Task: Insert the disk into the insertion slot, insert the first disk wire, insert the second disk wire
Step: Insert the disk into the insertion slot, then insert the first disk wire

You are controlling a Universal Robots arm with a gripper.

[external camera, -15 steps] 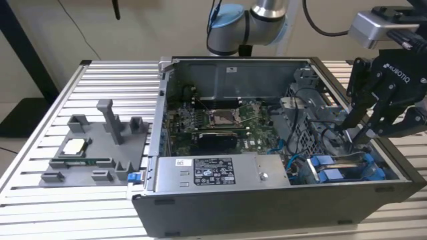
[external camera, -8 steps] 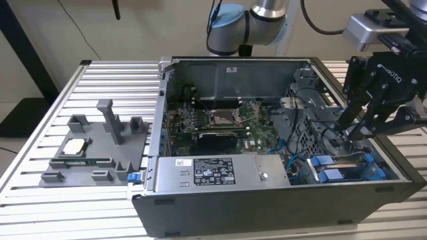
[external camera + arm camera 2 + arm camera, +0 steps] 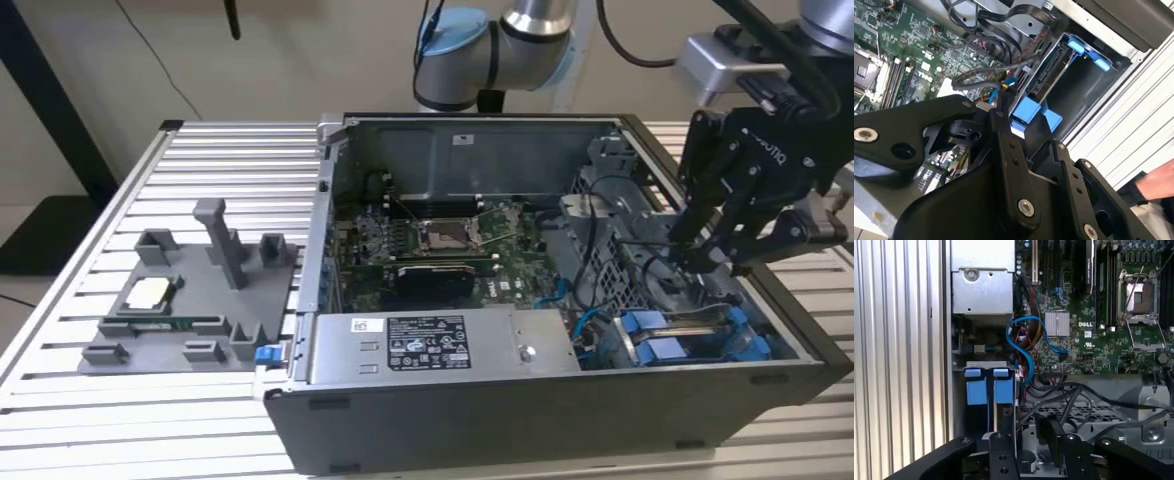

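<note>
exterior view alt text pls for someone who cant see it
An open computer case lies on a slatted metal table, the black gripper hanging over the insertion slot at the exterior view's right. A grey parts fixture sits at the exterior view's left.

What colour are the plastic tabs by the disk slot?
Bright blue tabs, clearest in the first wrist view.

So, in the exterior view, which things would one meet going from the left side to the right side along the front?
Grey parts holder → grey box with the white sticker → insertion slot.
</note>
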